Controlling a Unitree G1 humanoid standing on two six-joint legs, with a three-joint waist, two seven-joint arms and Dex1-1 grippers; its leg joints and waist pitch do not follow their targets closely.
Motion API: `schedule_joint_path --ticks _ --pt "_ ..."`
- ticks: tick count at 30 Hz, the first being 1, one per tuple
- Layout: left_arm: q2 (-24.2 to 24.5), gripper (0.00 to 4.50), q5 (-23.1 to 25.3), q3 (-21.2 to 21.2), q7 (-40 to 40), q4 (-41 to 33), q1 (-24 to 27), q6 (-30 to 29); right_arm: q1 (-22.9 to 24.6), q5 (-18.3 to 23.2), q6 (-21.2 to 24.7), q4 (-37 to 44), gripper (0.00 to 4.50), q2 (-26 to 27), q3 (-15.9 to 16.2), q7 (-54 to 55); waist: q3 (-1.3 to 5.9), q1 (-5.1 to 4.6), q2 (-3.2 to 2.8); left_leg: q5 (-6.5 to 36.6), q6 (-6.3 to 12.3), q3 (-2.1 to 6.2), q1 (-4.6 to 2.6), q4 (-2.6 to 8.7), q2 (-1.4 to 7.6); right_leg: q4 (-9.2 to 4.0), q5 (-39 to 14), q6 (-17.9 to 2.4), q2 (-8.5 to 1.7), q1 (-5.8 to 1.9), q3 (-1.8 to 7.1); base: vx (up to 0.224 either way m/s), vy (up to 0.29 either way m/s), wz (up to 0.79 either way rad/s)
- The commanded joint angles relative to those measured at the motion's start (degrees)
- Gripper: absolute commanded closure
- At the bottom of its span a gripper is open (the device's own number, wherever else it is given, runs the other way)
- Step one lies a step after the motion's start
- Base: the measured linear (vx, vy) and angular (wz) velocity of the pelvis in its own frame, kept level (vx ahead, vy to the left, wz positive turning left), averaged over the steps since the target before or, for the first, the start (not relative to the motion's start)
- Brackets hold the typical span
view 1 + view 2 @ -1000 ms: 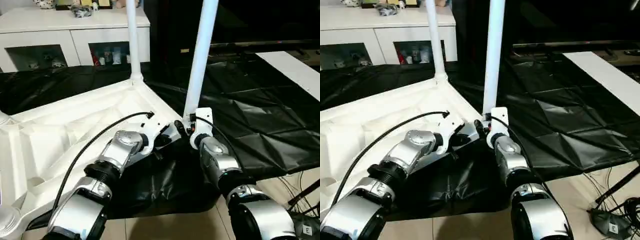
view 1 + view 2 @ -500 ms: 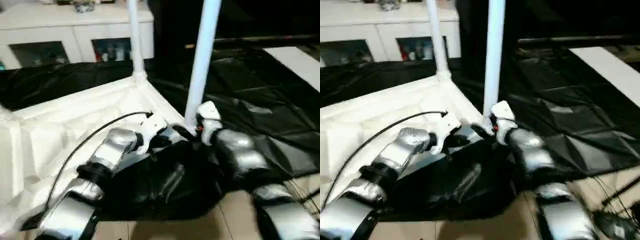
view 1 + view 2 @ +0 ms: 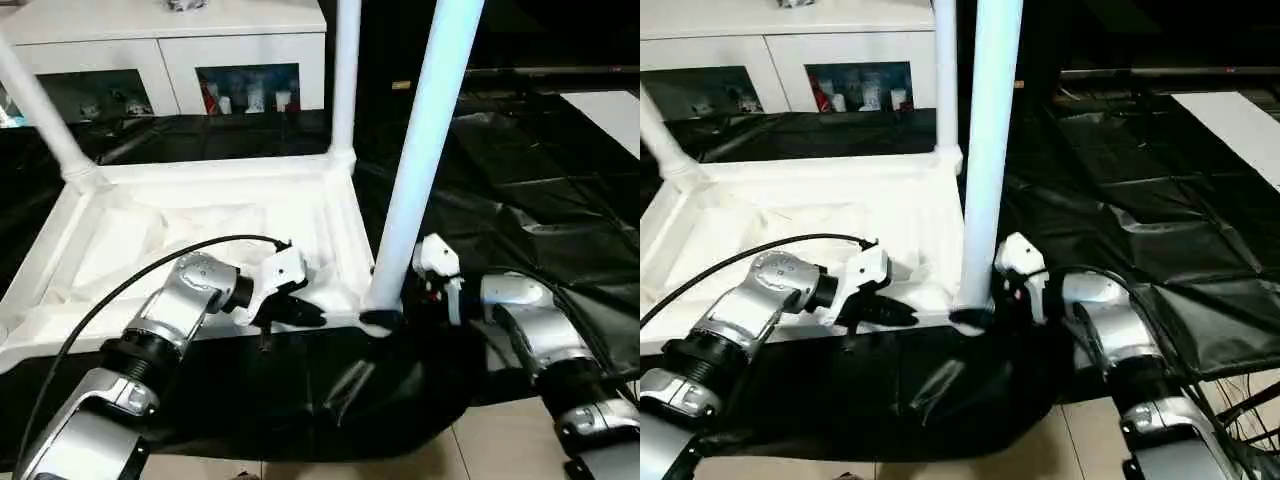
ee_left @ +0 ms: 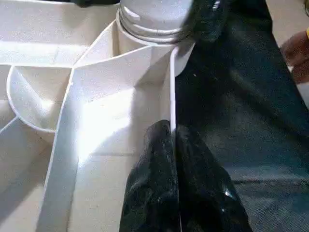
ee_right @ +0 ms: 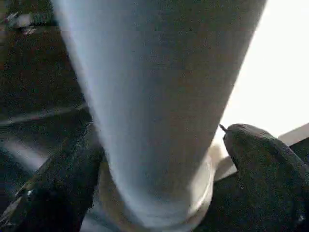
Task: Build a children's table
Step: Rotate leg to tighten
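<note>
A: What differs from a second ago?
B: The right gripper (image 5: 159, 159), then at the near leg (image 3: 420, 180), now stands spread around it.
A: And the left gripper (image 4: 173, 145)?
B: Pinching the upturned tabletop's (image 3: 200, 215) rim.

no text, label or number can be read anywhere

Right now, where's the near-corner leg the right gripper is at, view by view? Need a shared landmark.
Left eye view: near-corner leg, right of centre, rising out of the top edge.
Right eye view: same leg, at centre.
Left wrist view: its threaded base at the top, in the corner socket.
Right wrist view: leg between the right gripper fingers, jaws spread either side.
Shared landmark: the tabletop corner socket.
</note>
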State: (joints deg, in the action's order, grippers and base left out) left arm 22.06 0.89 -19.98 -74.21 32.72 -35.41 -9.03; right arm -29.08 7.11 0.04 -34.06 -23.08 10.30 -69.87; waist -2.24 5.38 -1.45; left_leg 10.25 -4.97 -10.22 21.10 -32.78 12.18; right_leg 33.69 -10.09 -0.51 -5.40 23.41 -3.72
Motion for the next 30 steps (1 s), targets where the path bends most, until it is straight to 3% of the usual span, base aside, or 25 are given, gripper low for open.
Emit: schedule_joint_path --ticks 1,5,13,24,30 --pt "0.97 4.5 1.68 -2.24 -1.88 1.64 0.74 -0.9 0.19 0.91 1.29 2.11 0.26 -1.24 0.86 -2.51 3.34 -0.08 0.51 10.03 5.63 -0.41 -0.41 3.33 0.93 -2.67 -5.79 -15.2 -2.15 -3.4 1.71 0.0 0.0 0.0" --pt "1.39 4.5 1.64 -2.15 -1.93 1.46 0.6 -1.26 0.18 1.03 2.47 2.7 0.42 -1.6 0.93 -3.43 3.27 -0.17 0.69 11.03 4.32 -0.36 -0.43 3.33 0.85 -2.98 -10.05 -13.6 -2.25 -3.31 1.84 0.0 0.0 0.0" --pt "1.58 4.5 1.53 -2.27 -2.22 1.25 0.78 -1.58 -0.2 1.62 3.82 2.59 0.9 -0.89 0.43 -3.6 3.66 -0.11 0.61 7.31 5.44 -0.34 -0.32 2.91 0.79 -2.24 -3.97 -15.1 -2.11 -3.4 1.73 0.0 0.0 0.0" --pt "1.7 4.5 1.61 -2.52 -2.09 0.67 1.13 -2.0 -0.49 -0.37 2.42 1.12 1.88 -0.75 1.75 -2.7 3.64 -0.08 0.68 7.73 5.3 -0.34 -0.35 2.86 0.77 -2.26 -5.08 -14.94 -2.14 -3.41 1.72 0.0 0.0 0.0" --pt "1.79 4.5 1.78 -2.58 -1.89 0.59 1.43 -2.02 -0.78 -0.95 2.03 0.41 1.93 -0.43 1.73 -2.41 3.66 -0.11 0.74 7.79 5.18 -0.33 -0.3 2.8 0.73 -2.22 -5.45 -14.8 -2.15 -3.46 1.73 0.0 0.0 0.0"
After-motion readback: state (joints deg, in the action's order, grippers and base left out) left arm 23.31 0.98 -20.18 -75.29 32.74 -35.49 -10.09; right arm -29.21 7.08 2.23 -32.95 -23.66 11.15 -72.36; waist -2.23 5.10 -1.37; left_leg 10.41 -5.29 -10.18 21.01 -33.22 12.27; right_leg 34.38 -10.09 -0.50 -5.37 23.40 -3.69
